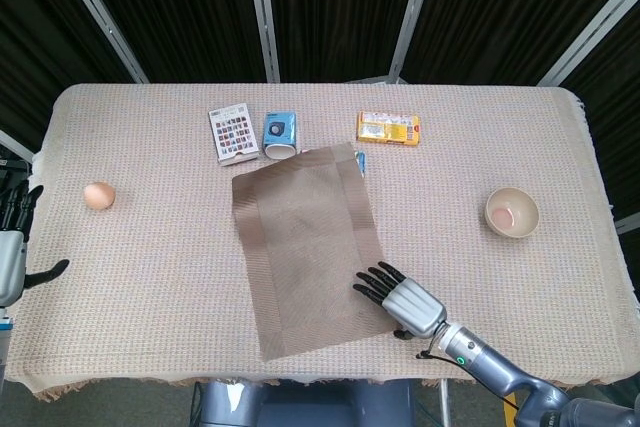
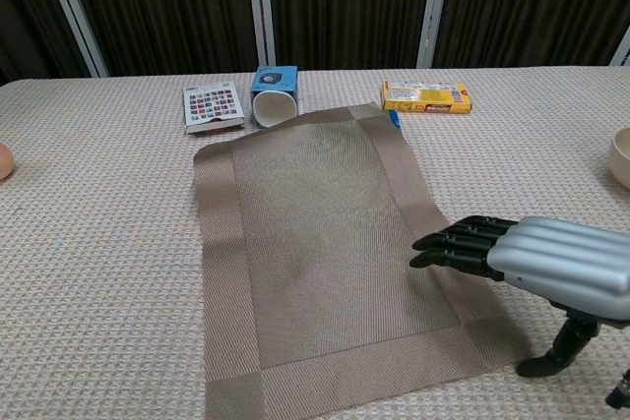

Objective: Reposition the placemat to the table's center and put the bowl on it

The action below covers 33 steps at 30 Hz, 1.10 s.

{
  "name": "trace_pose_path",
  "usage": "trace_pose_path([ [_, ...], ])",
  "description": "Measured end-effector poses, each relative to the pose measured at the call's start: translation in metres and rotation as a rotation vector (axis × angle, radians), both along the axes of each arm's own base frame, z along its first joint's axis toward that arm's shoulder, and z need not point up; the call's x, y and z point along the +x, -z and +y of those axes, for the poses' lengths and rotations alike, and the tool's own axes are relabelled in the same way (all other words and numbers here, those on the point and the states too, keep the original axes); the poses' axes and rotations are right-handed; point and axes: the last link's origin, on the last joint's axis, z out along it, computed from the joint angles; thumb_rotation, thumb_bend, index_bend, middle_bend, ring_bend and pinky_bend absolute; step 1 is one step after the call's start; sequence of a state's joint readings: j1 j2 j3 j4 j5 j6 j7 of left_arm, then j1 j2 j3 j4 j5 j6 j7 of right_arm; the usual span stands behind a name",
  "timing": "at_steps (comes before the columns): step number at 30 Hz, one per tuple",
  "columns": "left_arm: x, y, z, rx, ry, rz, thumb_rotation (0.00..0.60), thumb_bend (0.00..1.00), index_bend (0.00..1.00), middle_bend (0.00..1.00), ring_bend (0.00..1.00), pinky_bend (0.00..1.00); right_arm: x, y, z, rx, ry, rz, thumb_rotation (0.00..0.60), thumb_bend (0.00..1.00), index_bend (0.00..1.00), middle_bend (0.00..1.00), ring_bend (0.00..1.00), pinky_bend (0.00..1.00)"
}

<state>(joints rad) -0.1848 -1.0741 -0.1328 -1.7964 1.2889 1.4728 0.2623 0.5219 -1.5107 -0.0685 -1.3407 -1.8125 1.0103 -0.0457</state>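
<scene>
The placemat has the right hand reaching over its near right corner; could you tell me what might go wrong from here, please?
1. The right hand lies flat over one corner of the placemat, so a pull may pivot or wrinkle it rather than slide it.
2. The far edge sits against the tipped white cup and a small blue item; shifting the mat could drag or roll them.
3. The bowl seems to hold something pinkish, which could spill when lifted.
</scene>
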Motion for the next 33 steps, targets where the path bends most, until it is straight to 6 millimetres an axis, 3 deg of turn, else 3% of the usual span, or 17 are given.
trace_pose_path([
  [4,0.0001,0.0001,-0.0001,-0.002,0.001,-0.002,0.6,0.0,0.0,0.0,0.0,0.0,-0.001,0.0039,0.0009,0.009,0.002,0.01,0.6,0.04,0.09,0.0,0.0,0.0],
  [10,0.0,0.0,-0.0002,-0.004,0.002,-0.003,0.6,0.0,0.0,0.0,0.0,0.0,0.0004,0.0055,0.0014,-0.001,0.004,-0.017,0.6,0.37,0.15,0.0,0.0,0.0],
  [16,0.0004,0.0004,-0.0006,-0.007,0.004,-0.003,0.6,0.0,0.0,0.0,0.0,0.0,0.0022,0.0056,0.0,-0.023,-0.012,-0.053,0.6,0.46,0.2,0.0,0.0,0.0],
  [18,0.0009,0.0006,-0.0008,-0.008,0.007,-0.002,0.6,0.0,0.0,0.0,0.0,0.0,0.0015,0.0061,0.0002,-0.026,-0.019,-0.058,0.6,0.48,0.25,0.01,0.0,0.0],
  [20,0.001,0.0006,-0.001,-0.009,0.008,-0.002,0.6,0.0,0.0,0.0,0.0,0.0,0.001,0.0067,0.0006,-0.027,-0.023,-0.063,0.6,0.51,0.37,0.02,0.0,0.0],
  [22,0.0011,0.0006,-0.0012,-0.009,0.008,-0.003,0.6,0.0,0.0,0.0,0.0,0.0,0.0004,0.0073,0.0009,-0.027,-0.025,-0.069,0.6,0.54,0.58,0.03,0.0,0.0],
  [25,0.0009,0.0007,-0.0013,-0.01,0.007,-0.005,0.6,0.0,0.0,0.0,0.0,0.0,-0.0007,0.0078,0.0011,-0.029,-0.024,-0.08,0.6,0.56,0.77,0.05,0.0,0.0],
  [33,0.0011,0.0008,-0.0016,-0.013,0.009,-0.006,0.6,0.0,0.0,0.0,0.0,0.0,-0.0018,0.0041,0.0038,-0.038,-0.032,-0.124,0.6,0.56,0.82,0.07,0.0,0.0],
])
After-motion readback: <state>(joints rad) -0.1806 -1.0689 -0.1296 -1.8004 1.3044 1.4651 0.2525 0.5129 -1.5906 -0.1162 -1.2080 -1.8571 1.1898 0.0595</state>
